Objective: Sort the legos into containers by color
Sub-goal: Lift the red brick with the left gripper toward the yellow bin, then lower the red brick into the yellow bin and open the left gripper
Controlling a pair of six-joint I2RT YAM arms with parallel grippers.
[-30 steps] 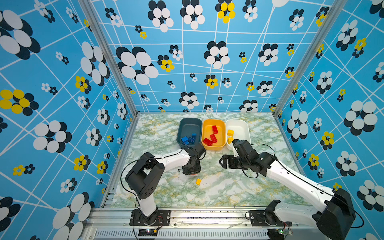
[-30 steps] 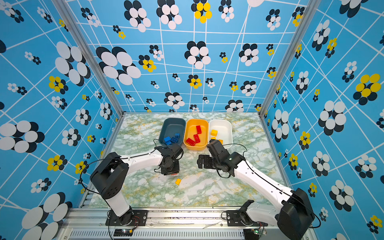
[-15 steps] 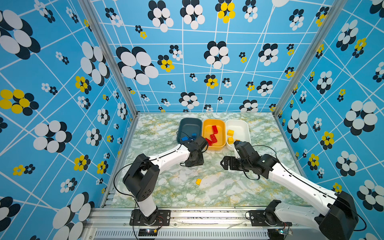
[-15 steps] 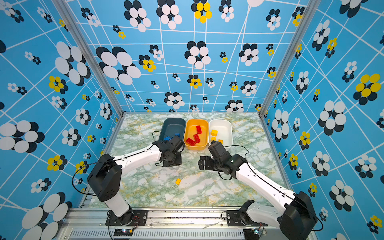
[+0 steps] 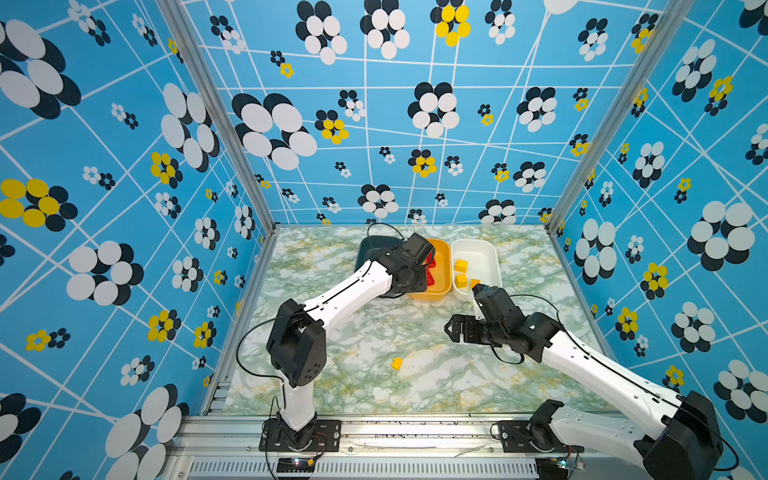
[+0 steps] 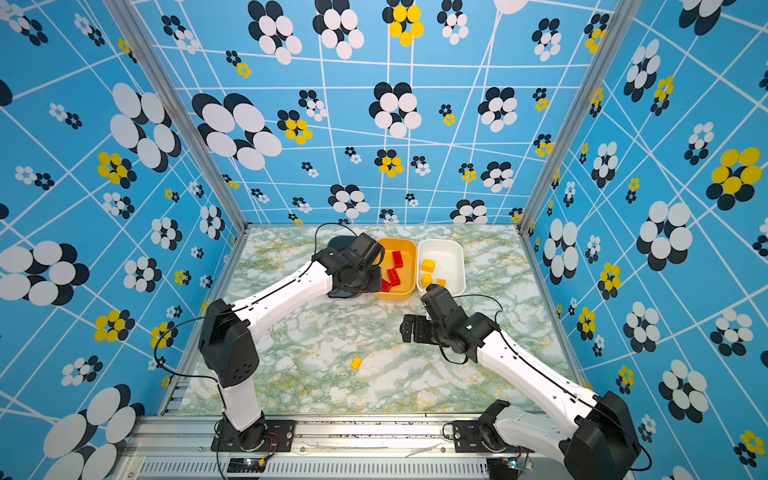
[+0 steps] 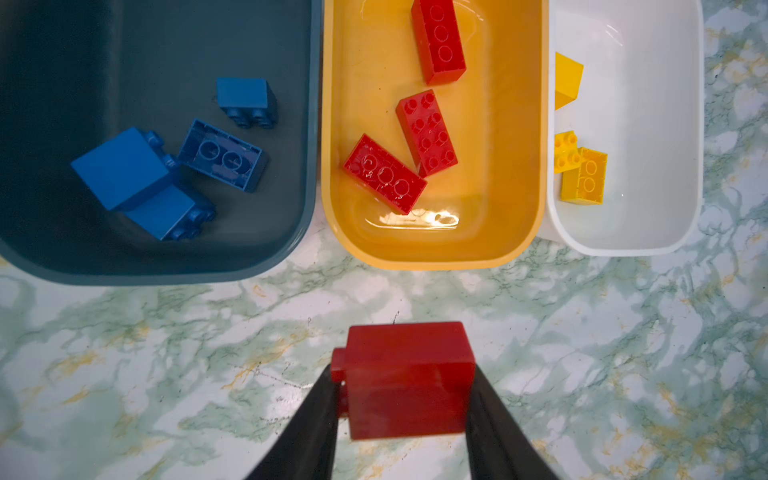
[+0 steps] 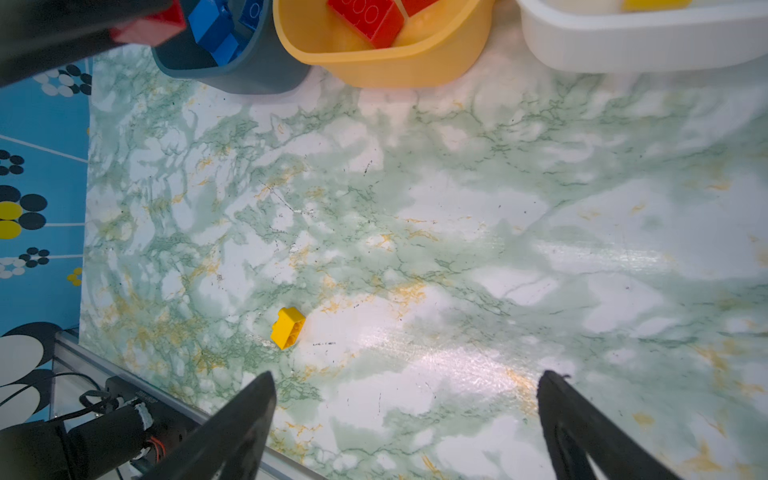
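The left fingers (image 7: pixel 320 411), closed partway on a red brick (image 7: pixel 409 382), have swung from mid-counter up to the tubs within the last second. In the left wrist view the brick hangs just short of the orange-yellow tub (image 7: pixel 432 259), which holds the other red bricks (image 7: pixel 426 133); the teal tub (image 7: pixel 166 274) sits just beside it; for red, only the drop seems left. The right fingers (image 8: pixel 253 399) stand wide open and empty, barely shifted, above the counter (image 8: pixel 457 208). One yellow brick (image 8: pixel 288 327) lies loose there, well apart from the white tub (image 8: pixel 623 45); it is probably the last piece.
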